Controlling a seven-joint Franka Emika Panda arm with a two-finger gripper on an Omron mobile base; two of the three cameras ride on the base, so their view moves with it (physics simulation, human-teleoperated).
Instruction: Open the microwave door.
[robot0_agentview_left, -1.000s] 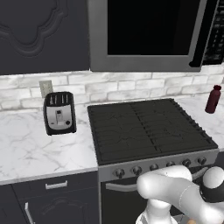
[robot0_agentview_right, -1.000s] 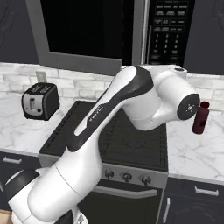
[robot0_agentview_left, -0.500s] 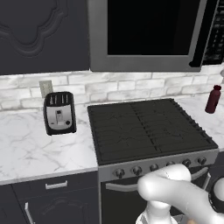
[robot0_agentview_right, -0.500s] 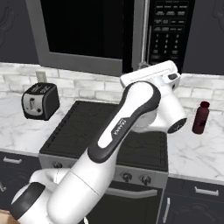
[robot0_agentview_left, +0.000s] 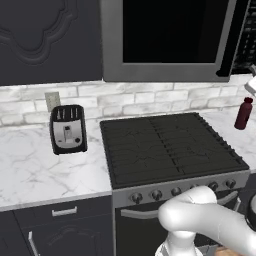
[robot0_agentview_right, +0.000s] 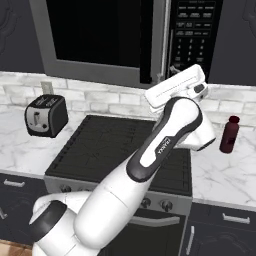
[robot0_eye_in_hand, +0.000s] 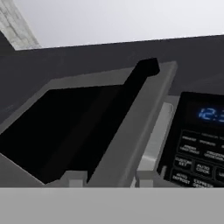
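**Reaching up to the microwave handle, door not yet swung**

Dark kitchen with a white brick backsplash and a marble worktop (robot0_agentview_right: 30, 150) on both sides of a black stove (robot0_agentview_right: 120, 145). Above the stove, the microwave (robot0_agentview_right: 135, 35), with the microwave door (robot0_agentview_left: 170, 40) on its left part and the keypad panel (robot0_agentview_right: 195, 35) on the right. Door apparently close to shut, though in the hand view a pale strip between door frame and keypad could be a first small gap; hard to judge.

Step in hand, by judgement: approach to the handle (robot0_agentview_right: 164, 40), the black vertical bar at the right edge of the door. Arm raised, with the hand (robot0_agentview_right: 172, 70) just below the lower end of the bar, near the keypad. Next move likely needs the fingers around the bar, then a pull outward along the arc of the hinge on the left side.

Hand state: open. Fingertips (robot0_eye_in_hand: 146, 177) spread apart at the bottom of the hand view, and visible above the white hand in the right base view. Contact with the bar not clear.

Elsewhere: a toaster (robot0_agentview_left: 68, 129) on the worktop at left, a dark red bottle (robot0_agentview_right: 229, 134) at right.
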